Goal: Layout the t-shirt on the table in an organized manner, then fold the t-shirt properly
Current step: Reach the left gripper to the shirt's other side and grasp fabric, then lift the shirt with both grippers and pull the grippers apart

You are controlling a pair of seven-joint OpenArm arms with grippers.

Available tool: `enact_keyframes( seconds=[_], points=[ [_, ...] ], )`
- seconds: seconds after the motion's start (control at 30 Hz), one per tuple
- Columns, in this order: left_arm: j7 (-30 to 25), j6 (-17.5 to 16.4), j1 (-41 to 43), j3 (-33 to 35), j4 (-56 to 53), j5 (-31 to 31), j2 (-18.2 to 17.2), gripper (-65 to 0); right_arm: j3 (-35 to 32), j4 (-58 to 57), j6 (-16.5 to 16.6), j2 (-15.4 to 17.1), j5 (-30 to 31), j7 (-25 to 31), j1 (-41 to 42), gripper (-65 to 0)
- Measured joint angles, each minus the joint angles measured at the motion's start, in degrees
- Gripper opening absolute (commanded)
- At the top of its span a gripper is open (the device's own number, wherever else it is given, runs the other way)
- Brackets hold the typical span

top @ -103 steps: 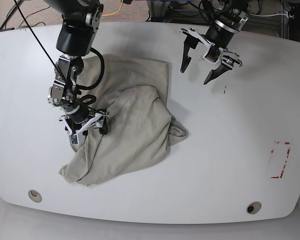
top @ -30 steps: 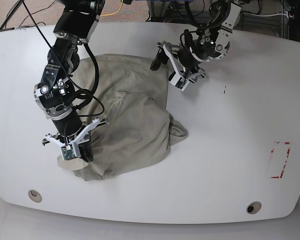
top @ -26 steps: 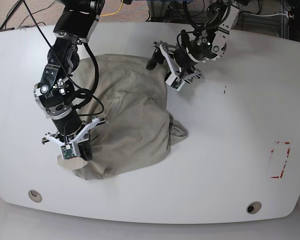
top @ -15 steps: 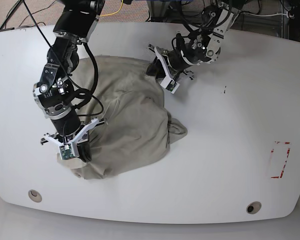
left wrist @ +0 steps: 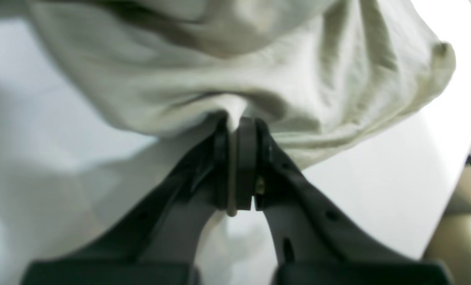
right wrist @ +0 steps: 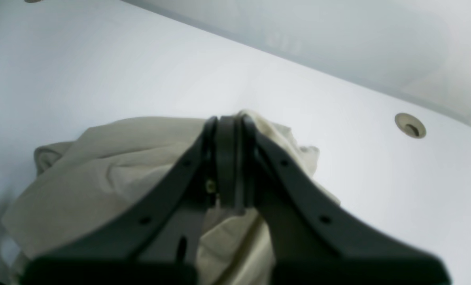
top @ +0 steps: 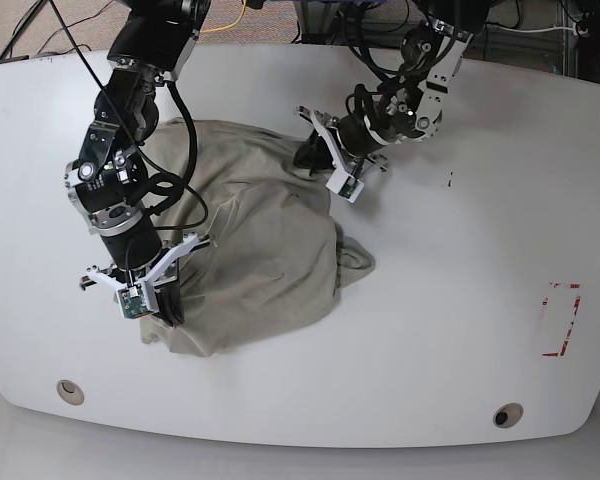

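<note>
**Both arms have a pinch on the shirt, at opposite ends of the heap**

Starting at the left gripper (left wrist: 235, 166): its dark jaws are pressed together with a thin fold of cloth caught between the pads, so it's pinching the pale sage-grey cotton t-shirt (top: 250, 245) at its far edge. In the base view that gripper (top: 315, 155) sits at the shirt's far-right corner, toward the tabletop's back edge.

The right gripper (right wrist: 229, 162) is the same story: jaws squeezed tight, with fabric bunched behind and under the tips. In the base view it (top: 160, 305) is high over the near-left part of the heap, toward the front edge of the glossy white table (top: 460, 330), not far from the round metal grommet (top: 70, 390).

So the thing that matters for the next move, I'd say: the two pinch points lie on a diagonal across the shirt, left arm at the far right, right arm at the near left, with the crumpled bulk between them. The shirt isn't laid flat yet, and a rumpled lump (top: 355, 262) sticks out on its right side. Pulling the grips apart along that diagonal looks like the way to stretch it out. I can't tell which part of the garment each one holds.
</note>
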Motion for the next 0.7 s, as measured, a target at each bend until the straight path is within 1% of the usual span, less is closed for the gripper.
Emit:
enact_keyframes(
  seconds=[0.1,0.23,0.33,0.47,0.57,0.7],
  points=[
    [1.2,0.3,-0.9,-1.9,1.7,0.6,-2.9,-65.0,0.0,-0.1,0.0,0.2,0.0,-0.7,2.0,-65.0],
    [5.6,2.2,-1.7,-4.4,5.7,3.1,-7.4,-65.0,0.2,-0.1,0.0,0.4,-0.3,-0.5,5.1,-65.0],
    [6.6,3.1,-1.4,-8.1,9.2,4.2,-10.2,-65.0,0.1,-0.2,0.1,1.3,-0.2,-0.5,7.8,-65.0],
    [8.7,2.8,-3.2,-11.6,12.8,4.3,-12.3,-65.0,0.0,-2.2,0.0,2.5,-0.1,-0.1,11.6,-65.0],
    [10.9,2.0,-5.6,-14.5,15.0,3.6,-12.8,-65.0,0.0,-5.2,0.0,3.5,-0.3,-0.1,14.5,-65.0],
    [11.6,2.0,-8.5,-18.1,18.1,3.4,-13.8,-65.0,0.2,-9.0,-0.1,4.6,-0.5,-0.6,18.4,-65.0]
  ],
)
